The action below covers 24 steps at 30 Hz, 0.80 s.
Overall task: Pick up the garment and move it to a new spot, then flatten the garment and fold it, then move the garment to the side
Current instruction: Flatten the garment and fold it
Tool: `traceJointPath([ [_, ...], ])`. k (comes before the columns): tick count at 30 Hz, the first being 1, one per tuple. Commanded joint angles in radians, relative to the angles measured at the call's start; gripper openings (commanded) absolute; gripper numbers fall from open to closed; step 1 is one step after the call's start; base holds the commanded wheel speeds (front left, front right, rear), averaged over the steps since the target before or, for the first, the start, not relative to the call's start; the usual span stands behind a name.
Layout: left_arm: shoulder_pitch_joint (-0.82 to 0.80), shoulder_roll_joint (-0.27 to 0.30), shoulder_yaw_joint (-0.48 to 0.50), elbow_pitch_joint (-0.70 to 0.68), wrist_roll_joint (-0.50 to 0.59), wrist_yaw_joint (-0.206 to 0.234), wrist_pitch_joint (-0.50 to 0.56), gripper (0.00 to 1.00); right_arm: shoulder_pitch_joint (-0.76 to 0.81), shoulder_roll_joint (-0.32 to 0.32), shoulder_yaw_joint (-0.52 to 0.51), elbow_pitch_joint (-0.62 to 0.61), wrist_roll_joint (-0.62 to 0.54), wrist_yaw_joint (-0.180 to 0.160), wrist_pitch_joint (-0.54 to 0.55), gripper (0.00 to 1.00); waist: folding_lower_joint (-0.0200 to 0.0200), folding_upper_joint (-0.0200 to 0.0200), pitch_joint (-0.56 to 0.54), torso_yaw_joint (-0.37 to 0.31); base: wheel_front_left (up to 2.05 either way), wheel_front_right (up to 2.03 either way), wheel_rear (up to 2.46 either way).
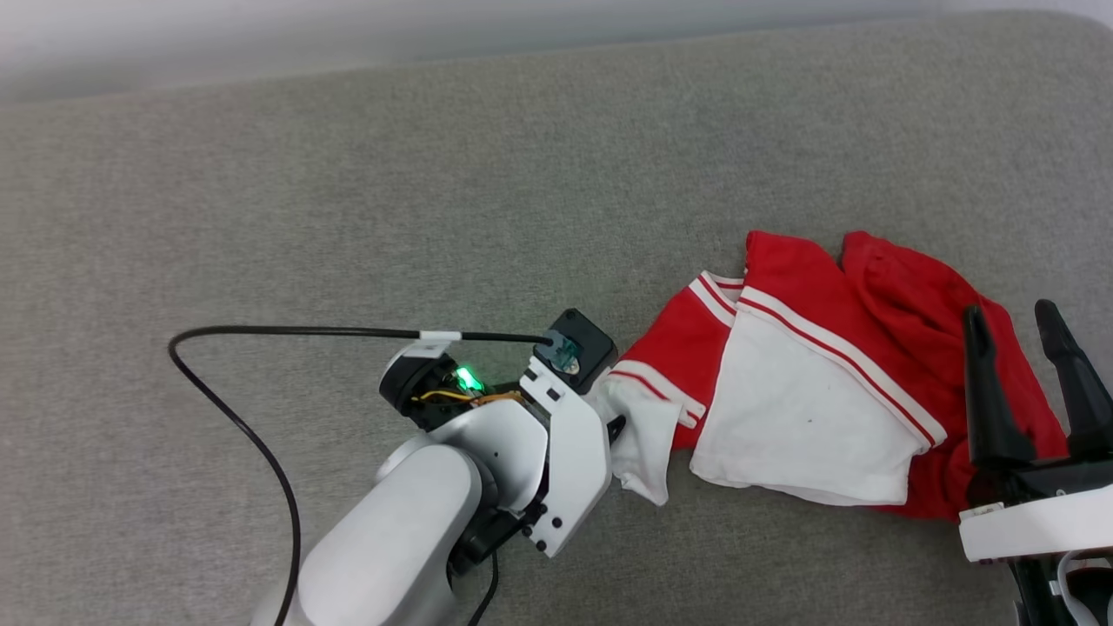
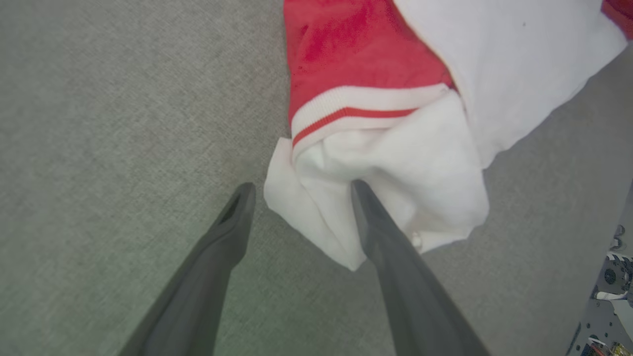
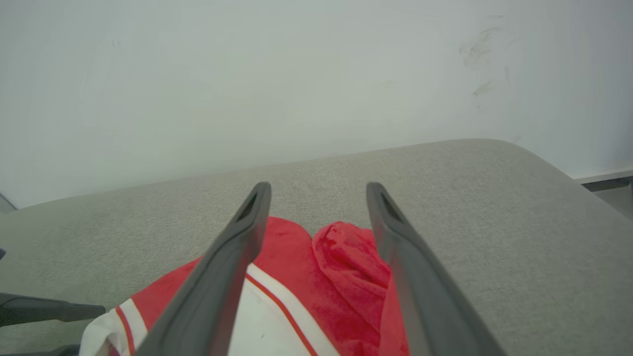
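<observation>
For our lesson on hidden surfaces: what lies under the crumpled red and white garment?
The garment rests on a grey fabric surface, which shows beside it. Its white part overlaps its red cloth. Whatever lies beneath the heap, and any print, is covered.

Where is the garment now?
Head view, lower right: the garment lies crumpled on the grey surface, spanning from the left gripper to the right gripper.

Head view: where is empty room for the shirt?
Bare: the wide far strip of grey surface beyond the shirt and left arm, and the near left outside the cable. Crowded: the right, with the shirt, the left gripper at its white end, the right gripper over its red end.
</observation>
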Motion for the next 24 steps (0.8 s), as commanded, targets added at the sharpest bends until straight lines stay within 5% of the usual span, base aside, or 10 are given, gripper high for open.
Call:
traceJointPath([
  [1,-0.012,0.007,-0.018,0.025,-0.008,0.002,0.006,1.00,-0.016,0.006,0.004,0.009,0.002,0.000,-0.010,1.00,-0.0001,0.0000,0.025,-0.016,0.00,0.00,0.00],
  [3,-0.023,0.014,-0.034,0.058,-0.002,0.002,0.004,1.00,-0.023,0.007,0.009,0.014,-0.001,0.000,-0.016,1.00,-0.0001,0.0000,0.034,-0.021,0.00,0.00,0.00],
  [4,-0.020,0.014,-0.041,0.077,-0.004,0.002,0.004,0.33,-0.027,0.009,0.012,0.018,-0.003,0.000,-0.020,1.00,-0.0001,0.0000,0.038,-0.023,0.00,0.00,0.00],
  [5,-0.015,0.014,-0.050,0.092,-0.004,0.002,-0.001,0.00,-0.027,0.011,0.014,0.021,-0.005,0.000,-0.023,1.00,-0.0001,0.0000,0.041,-0.024,0.00,0.00,0.00],
  [8,-0.011,0.021,-0.055,0.117,-0.004,0.003,-0.040,0.00,-0.025,0.013,0.022,0.031,-0.009,0.000,-0.028,1.00,-0.0001,0.0000,0.048,-0.020,0.00,0.00,0.00],
  [24,0.019,0.104,0.119,0.089,0.030,0.174,-0.351,0.00,-0.004,-0.001,0.060,0.059,-0.033,0.000,0.023,1.00,-0.0001,0.0000,-0.052,0.088,0.00,0.00,0.00],
])
